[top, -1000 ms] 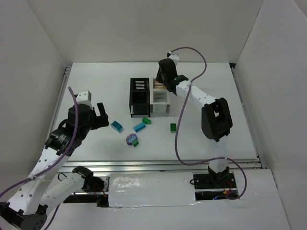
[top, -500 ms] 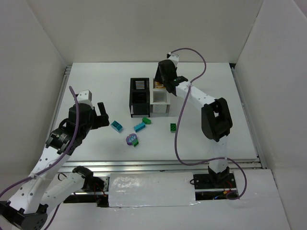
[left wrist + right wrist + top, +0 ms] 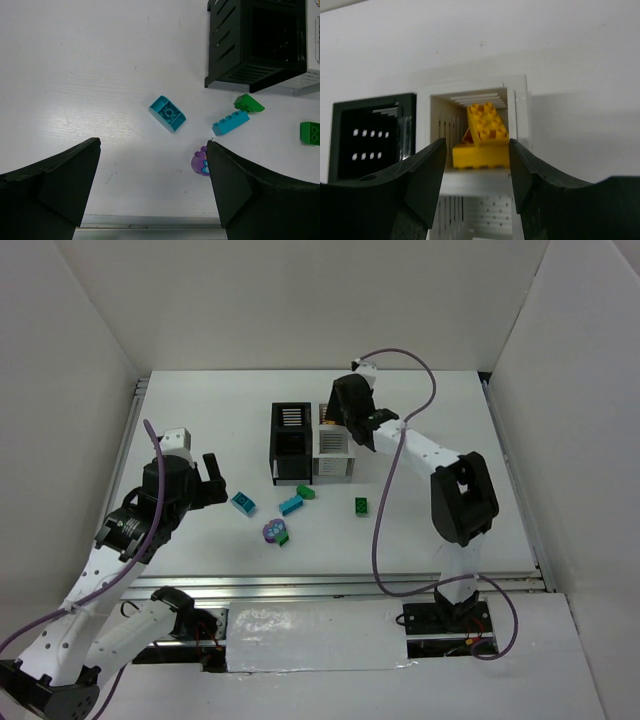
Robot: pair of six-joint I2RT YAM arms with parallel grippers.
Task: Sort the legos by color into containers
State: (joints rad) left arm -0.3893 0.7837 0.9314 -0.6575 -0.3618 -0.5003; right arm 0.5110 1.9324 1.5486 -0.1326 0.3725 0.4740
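Observation:
Loose legos lie on the white table: a teal brick [image 3: 243,503] [image 3: 167,113], a longer teal brick [image 3: 291,505] [image 3: 230,122], a green wedge [image 3: 306,492] [image 3: 248,103], a green brick [image 3: 361,506] [image 3: 310,133] and a purple round piece [image 3: 273,530] [image 3: 200,161]. The containers stand at the back: a black box [image 3: 290,440] [image 3: 257,42] and a white box [image 3: 333,452]. Two yellow bricks [image 3: 485,137] lie in the white box [image 3: 521,112]. My right gripper [image 3: 347,418] [image 3: 475,170] hovers above that box, open and empty. My left gripper [image 3: 212,480] [image 3: 152,190] is open, left of the loose bricks.
A small green piece [image 3: 285,538] touches the purple one. The black box [image 3: 370,135] sits left of the yellow bricks' box. A metal rail [image 3: 150,234] runs along the table's near edge. White walls enclose the table on three sides.
My right arm's elbow has swung right and its gripper has shifted slightly toward the near side over the boxes. The left arm has barely moved.

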